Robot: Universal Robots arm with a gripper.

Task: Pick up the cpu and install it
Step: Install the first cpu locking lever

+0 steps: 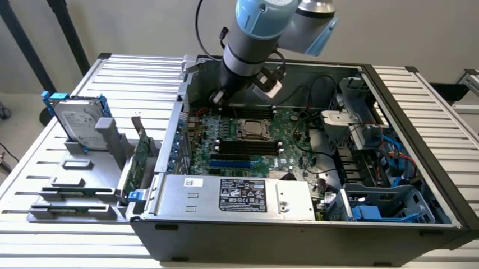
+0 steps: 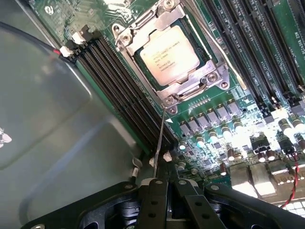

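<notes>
A slatted metal bench (image 1: 127, 70) is seen carrying an open computer case (image 1: 299, 238) towards the exterior view's right, and a grey holder rack (image 1: 75, 188) is set just beside it, at the left.

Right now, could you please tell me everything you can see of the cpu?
The cpu is a small flat square chip with a pale metal top bearing fine print. It lies flat on the green motherboard, ringed by a silver screwed-down frame that meets its edges. The shut hand is apart from it.
</notes>
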